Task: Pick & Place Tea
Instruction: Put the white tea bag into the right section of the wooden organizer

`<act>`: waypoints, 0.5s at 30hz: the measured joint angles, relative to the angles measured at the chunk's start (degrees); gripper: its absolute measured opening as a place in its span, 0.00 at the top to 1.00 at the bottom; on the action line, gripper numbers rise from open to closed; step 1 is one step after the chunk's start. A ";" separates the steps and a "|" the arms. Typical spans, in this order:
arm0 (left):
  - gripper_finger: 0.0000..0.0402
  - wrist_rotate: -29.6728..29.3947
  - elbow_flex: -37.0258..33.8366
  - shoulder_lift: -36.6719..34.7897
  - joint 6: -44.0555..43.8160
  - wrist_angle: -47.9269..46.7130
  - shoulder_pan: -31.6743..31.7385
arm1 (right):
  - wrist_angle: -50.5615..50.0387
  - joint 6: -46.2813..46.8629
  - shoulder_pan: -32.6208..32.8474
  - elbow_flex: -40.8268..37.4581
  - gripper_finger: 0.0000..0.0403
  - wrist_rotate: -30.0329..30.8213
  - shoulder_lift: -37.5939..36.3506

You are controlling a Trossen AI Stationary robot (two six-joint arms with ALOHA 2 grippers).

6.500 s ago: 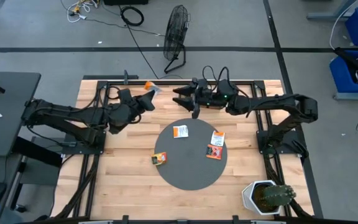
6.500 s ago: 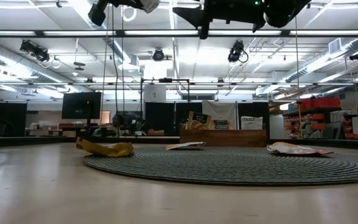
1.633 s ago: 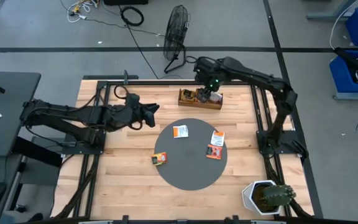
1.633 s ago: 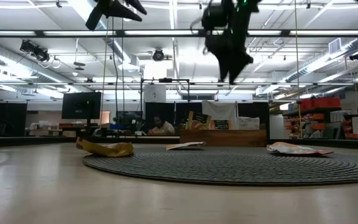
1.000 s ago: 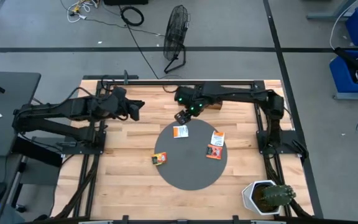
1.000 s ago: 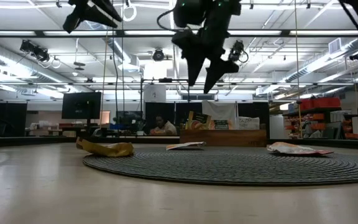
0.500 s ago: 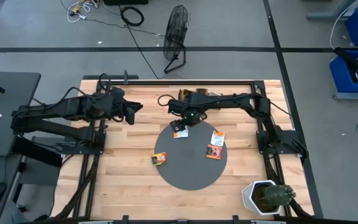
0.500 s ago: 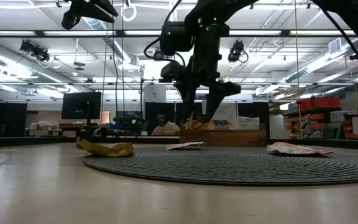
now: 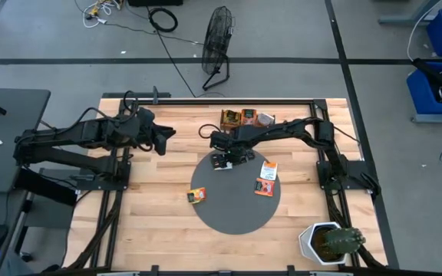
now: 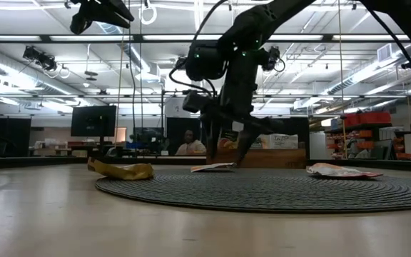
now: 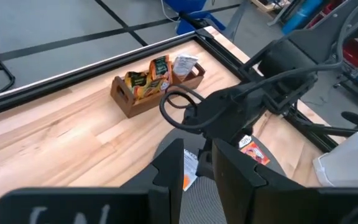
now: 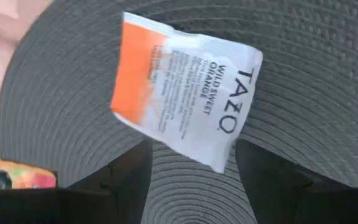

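Right claw (image 12: pixel 191 163), released, straddles the white-and-orange tea sachet (image 12: pixel 185 93) at the mat's (image 9: pixel 232 211) 12 o'clock edge; light, thin, crinkly, likely slippery, so pinch opposite edges. Left claw (image 9: pixel 162 138) waits at 10 o'clock, released

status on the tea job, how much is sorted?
Done: several sachets stand in the wooden tray. In hand: the right gripper, open, is down over the white sachet on the round mat. Left: that one plus three more sachets on the mat. Left gripper waits aside.
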 joint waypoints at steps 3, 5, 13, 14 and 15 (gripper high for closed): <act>0.78 0.62 0.00 0.00 -0.01 -0.19 -0.02 | 0.94 1.16 0.04 -0.88 0.42 0.08 0.07; 0.78 0.91 0.00 0.00 -0.02 -0.24 -0.02 | 1.96 1.97 0.13 -1.17 0.42 0.69 0.04; 0.78 2.43 0.00 0.00 -0.85 -0.24 -0.13 | 1.76 1.61 0.17 -1.44 0.50 1.93 0.04; 0.78 2.45 0.00 0.00 -1.37 -0.24 -0.13 | 1.75 1.45 0.17 -1.44 0.52 2.03 0.04; 0.78 2.43 0.00 0.00 -1.40 -0.24 -0.13 | 1.72 1.32 0.17 -1.44 0.54 2.02 0.04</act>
